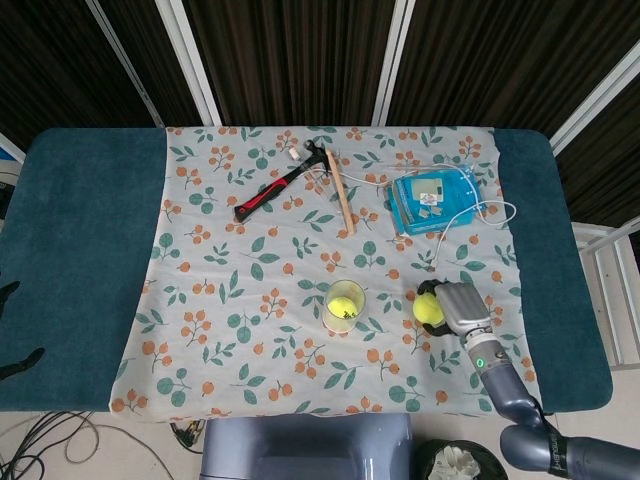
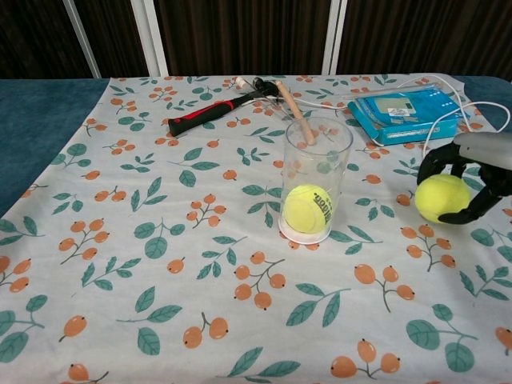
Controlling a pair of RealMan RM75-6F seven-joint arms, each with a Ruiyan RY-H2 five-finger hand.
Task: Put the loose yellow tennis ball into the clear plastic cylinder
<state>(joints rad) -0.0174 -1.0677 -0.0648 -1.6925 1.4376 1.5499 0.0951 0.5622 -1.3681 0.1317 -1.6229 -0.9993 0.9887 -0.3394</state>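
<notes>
table (image 1: pixel 80 230): teal top, floral cloth (image 1: pixel 230 300) over the middle; everything in play sits on the cloth.
right arm (image 1: pixel 505 385): comes in from the near right edge, forearm running up toward the ball. Only arm near the work.
left hand (image 1: pixel 8 295): just dark fingertips at the far left edge of the head view, well apart from the ball; can't tell if spread or curled.
clear plastic cylinder (image 2: pixel 318 180): upright, mouth up, long axis vertical, roughly cloth centre. Already has one yellow ball (image 2: pixel 308 208) at the bottom, room above it by the look of it.
right hand (image 2: pixel 472 172): dark fingers curled round the loose ball from above and from the far side, thumb side underneath on the right. Looks like a wrap grasp. Ball appears still on the cloth in the chest view, not certain.
loose yellow tennis ball (image 2: pixel 442 198): inside the right hand's curl, right of the cylinder, near but not touching it.
key relation: cylinder lies to the hand's left and about level with it in the head view; its rim stands higher than the ball in the chest view. So my read: lift above rim height, move left, centre over the mouth, release.
risk: a low traverse could clip the cylinder wall and tip it.
clutter: hammer (image 1: pixel 275 185), wooden stick (image 1: pixel 340 192), blue packet (image 1: pixel 432 200) with white cable (image 1: pixel 495 208), all at the far side, out of the path.
</notes>
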